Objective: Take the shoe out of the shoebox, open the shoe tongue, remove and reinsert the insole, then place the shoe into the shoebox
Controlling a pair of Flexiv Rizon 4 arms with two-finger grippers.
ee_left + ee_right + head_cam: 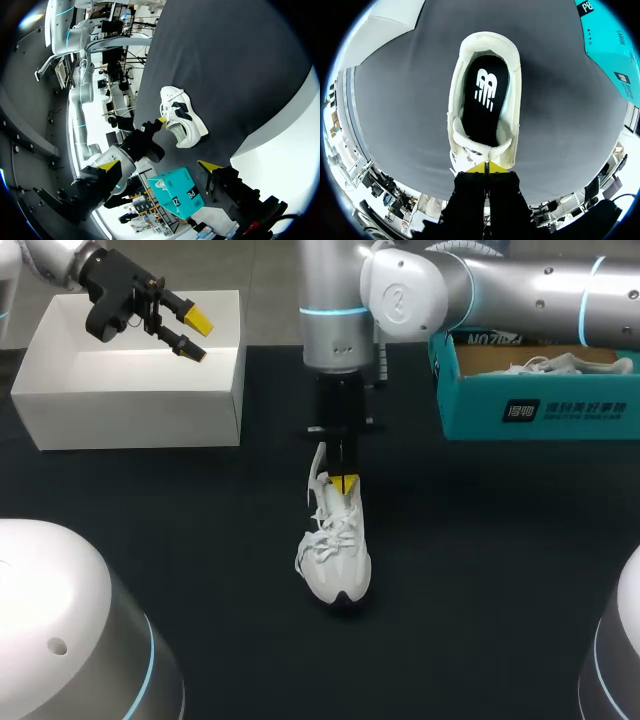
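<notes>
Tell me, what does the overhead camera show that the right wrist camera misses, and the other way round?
Only the head view shows the left gripper, open above the white box, and another shoe lying in the teal shoebox. Only the right wrist view looks down into the white shoe, showing its black insole in place. Both show that shoe on the dark table and the right gripper shut on its tongue.
</notes>
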